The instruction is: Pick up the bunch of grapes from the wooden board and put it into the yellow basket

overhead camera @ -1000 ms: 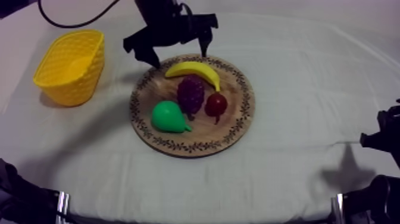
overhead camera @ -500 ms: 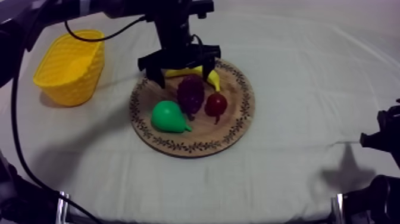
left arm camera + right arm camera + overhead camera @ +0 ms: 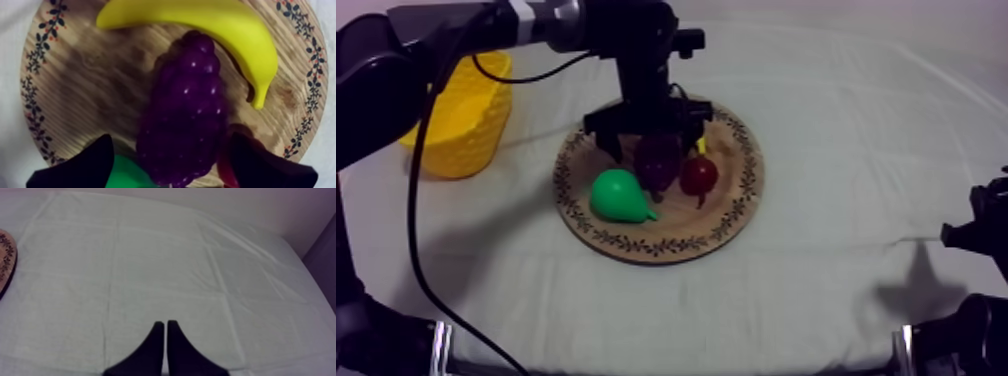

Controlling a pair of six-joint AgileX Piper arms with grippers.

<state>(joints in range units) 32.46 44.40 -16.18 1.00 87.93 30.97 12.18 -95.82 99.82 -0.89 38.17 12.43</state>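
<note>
Three crowd grapes (image 3: 185, 115): banana (image 3: 200, 22), pear (image 3: 618, 195), small red fruit (image 3: 699, 175) | left pincer (image 3: 654, 150) apart astride | right pincer (image 3: 165, 338) together

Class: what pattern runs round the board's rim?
Dark leafy sprigs with small red dots ring the board; left wrist view shows it best.

The left arm (image 3: 456, 30) stretches in from about 10 o'clock in the top view toward the middle. Its wrist is bent so that the left hand (image 3: 648, 145) points straight down. Its two black fingers (image 3: 80, 167) stand wide apart, at 9 and 3 o'clock of the wrist. The right arm (image 3: 981, 235) sits low at 4 o'clock. The right hand (image 3: 163, 348) has its fingers pressed together in a narrow wedge, gripping nothing.
</note>
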